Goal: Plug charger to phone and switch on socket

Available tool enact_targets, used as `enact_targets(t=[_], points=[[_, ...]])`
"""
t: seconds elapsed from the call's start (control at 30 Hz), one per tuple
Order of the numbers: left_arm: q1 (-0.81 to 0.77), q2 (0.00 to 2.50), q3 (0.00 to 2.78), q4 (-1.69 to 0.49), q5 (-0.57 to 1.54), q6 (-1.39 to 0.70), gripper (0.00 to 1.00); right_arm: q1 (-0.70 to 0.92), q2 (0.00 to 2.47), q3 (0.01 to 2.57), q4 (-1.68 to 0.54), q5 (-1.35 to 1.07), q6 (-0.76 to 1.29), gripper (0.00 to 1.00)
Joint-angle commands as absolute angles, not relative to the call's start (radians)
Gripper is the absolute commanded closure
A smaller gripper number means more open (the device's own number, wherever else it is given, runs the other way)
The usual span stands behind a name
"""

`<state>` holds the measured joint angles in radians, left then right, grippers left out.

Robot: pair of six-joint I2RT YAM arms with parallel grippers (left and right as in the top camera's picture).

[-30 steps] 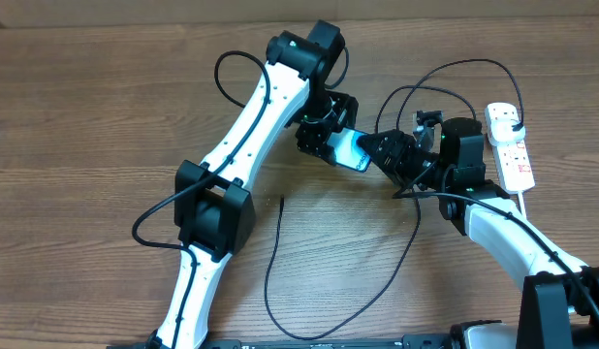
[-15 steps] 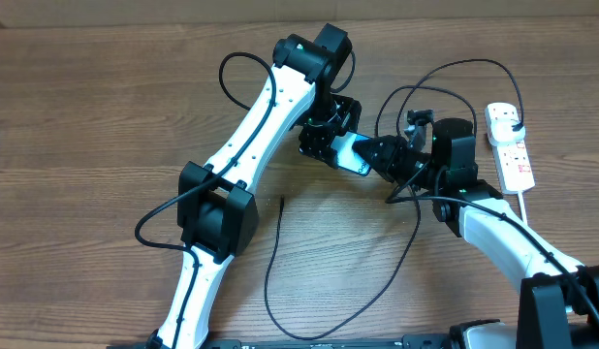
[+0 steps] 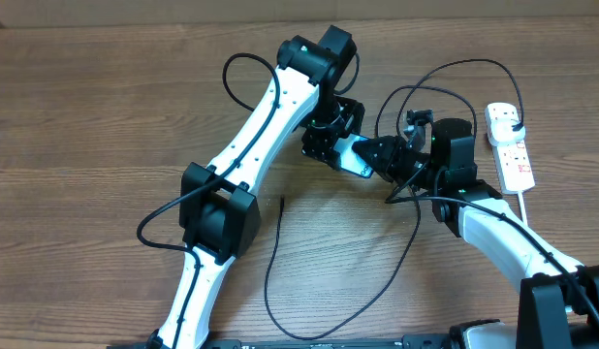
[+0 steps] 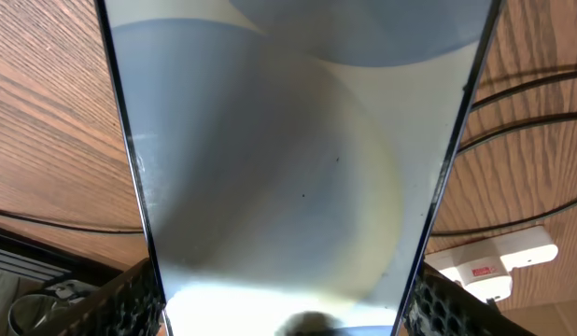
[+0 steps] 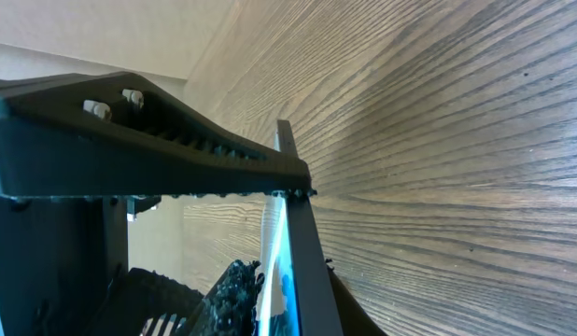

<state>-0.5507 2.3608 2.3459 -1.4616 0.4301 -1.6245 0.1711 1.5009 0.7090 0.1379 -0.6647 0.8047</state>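
The phone [image 3: 356,158] with its light-blue screen is held above the table between both grippers. My left gripper [image 3: 331,145] is shut on its long sides; the screen fills the left wrist view [image 4: 298,168], with my fingers [image 4: 288,313] at both lower corners. My right gripper [image 3: 375,155] is closing on the phone's near end. In the right wrist view its pads [image 5: 284,299] are closing around the thin edge [image 5: 290,261]. The charger cable [image 3: 270,281] loops over the table, and its free tip [image 3: 283,200] lies loose. The socket strip [image 3: 513,150] lies far right.
A black plug [image 3: 510,116] seems to sit in the strip's far end. The strip also shows in the left wrist view [image 4: 489,264]. Black cable loops [image 3: 445,73] hang behind my right arm. The strip's white cord [image 3: 532,208] runs toward the front right.
My right gripper has moved left onto the phone's end and hides more of the screen. My left gripper has shifted slightly right with the phone.
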Motion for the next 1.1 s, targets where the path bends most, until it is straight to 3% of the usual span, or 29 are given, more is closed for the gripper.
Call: enact_targets(t=[0.0, 0.47, 0.5, 0.53, 0.57, 0.6, 0.63, 0.67, 1.07], points=[[-0.566, 2.358, 2.376, -1.463, 0.445, -1.647, 0.96, 0.175, 1.499, 0.730, 0.143, -0.655, 0.796, 0.81], [-0.566, 2.358, 2.376, -1.461, 0.445, -1.646, 0.94, 0.175, 1.499, 0.730, 0.143, -0.655, 0.796, 0.95], [-0.566, 2.358, 2.376, -1.461, 0.445, -1.646, 0.87, 0.175, 1.499, 0.730, 0.143, -0.655, 0.796, 0.96], [-0.566, 2.358, 2.376, -1.461, 0.444, -1.646, 0.71, 0.175, 1.499, 0.730, 0.143, -0.655, 0.796, 0.96], [-0.566, 2.358, 2.376, -1.461, 0.440, -1.646, 0.50, 0.175, 1.499, 0.730, 0.143, -0.655, 0.796, 0.96], [-0.566, 2.358, 2.376, -1.462, 0.435, -1.645, 0.20, 0.175, 1.499, 0.730, 0.143, -0.655, 0.796, 0.96], [-0.566, 2.358, 2.376, -1.462, 0.433, -1.644, 0.04, 0.175, 1.499, 0.730, 0.143, -0.655, 0.796, 0.96], [-0.566, 2.358, 2.376, -1.461, 0.433, -1.635, 0.00, 0.175, 1.499, 0.730, 0.144, -0.655, 0.796, 0.96], [-0.496, 2.354, 2.376, -1.487, 0.455, -1.433, 0.00, 0.136, 1.499, 0.730, 0.131, -0.656, 0.851, 0.96]])
